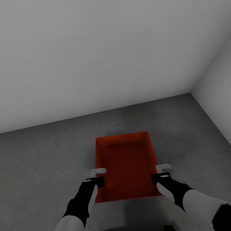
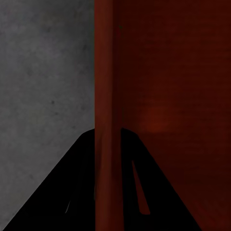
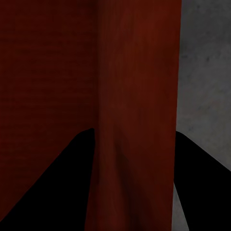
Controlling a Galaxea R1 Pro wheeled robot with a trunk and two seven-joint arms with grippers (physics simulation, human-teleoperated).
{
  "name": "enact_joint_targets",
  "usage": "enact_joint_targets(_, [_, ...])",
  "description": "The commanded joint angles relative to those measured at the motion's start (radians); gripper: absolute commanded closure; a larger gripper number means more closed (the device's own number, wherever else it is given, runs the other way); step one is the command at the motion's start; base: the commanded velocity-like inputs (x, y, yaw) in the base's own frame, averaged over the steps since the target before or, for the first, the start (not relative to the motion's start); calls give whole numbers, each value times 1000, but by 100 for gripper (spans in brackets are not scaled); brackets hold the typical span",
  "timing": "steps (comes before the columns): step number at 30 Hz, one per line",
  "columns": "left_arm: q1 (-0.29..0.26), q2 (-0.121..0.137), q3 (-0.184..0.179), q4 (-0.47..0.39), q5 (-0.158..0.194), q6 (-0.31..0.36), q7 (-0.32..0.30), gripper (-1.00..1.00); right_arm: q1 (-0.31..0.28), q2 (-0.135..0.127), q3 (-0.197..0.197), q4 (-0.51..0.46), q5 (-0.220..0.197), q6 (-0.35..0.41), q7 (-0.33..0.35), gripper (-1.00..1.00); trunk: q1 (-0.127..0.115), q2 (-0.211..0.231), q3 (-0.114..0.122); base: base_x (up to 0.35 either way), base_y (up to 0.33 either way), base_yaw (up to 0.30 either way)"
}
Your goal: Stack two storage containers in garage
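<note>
Both grippers hold one storage container (image 1: 126,165). L gripper (image 1: 97,181) pinches the bin's left wall, one finger inside, one outside. R gripper (image 1: 161,176) pinches the right wall the same way. Red-orange bin is open on top, nothing in it, w/ the grey concrete floor (image 1: 38,171) under it, near a corner of the white walls (image 1: 83,50).

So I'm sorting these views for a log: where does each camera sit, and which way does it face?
Head view: on the head, facing forward and down at the container, grey floor, both arms.
Left wrist view: along the left gripper, straddling a container wall.
Right wrist view: along the right gripper, straddling the opposite wall.
Shared: container and floor.
</note>
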Motion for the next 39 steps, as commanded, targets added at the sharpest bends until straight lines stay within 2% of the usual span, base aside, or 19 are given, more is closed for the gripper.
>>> enact_joint_targets(1, [1, -2, -16, 0, -27, 8, 7, 100, -1, 8, -10, -15, 15, 10, -34, 100, 0, -1, -1, 0, 0, 0])
enact_joint_targets(6, [1, -2, -16, 0, -27, 8, 7, 100, -1, 7, -10, -15, 15, 10, -34, 100, 0, -1, -1, 0, 0, 0])
enact_joint_targets(13, [1, -2, -16, 0, -27, 8, 7, 100, -1, 7, -10, -15, 15, 10, -34, 100, 27, -50, -23, 0, 0, 0])
enact_joint_targets(20, [1, -2, -16, 0, -27, 8, 7, 100, -1, 7, -10, -15, 15, 10, -34, 100, 27, -50, -23, 0, 0, 0])
enact_joint_targets(26, [1, -2, -16, 0, -27, 8, 7, 100, -1, 7, -10, -15, 15, 10, -34, 100, 50, -92, -41, 0, 0, 0])
enact_joint_targets(34, [1, -2, -16, 0, -27, 8, 7, 100, -1, 7, -10, -15, 15, 10, -34, 100, 50, -92, -41, 0, 0, 0])
enact_joint_targets(39, [1, -2, -16, 0, -27, 8, 7, 100, -1, 7, -10, -15, 15, 10, -34, 100, 69, -127, -57, 0, 0, 0])
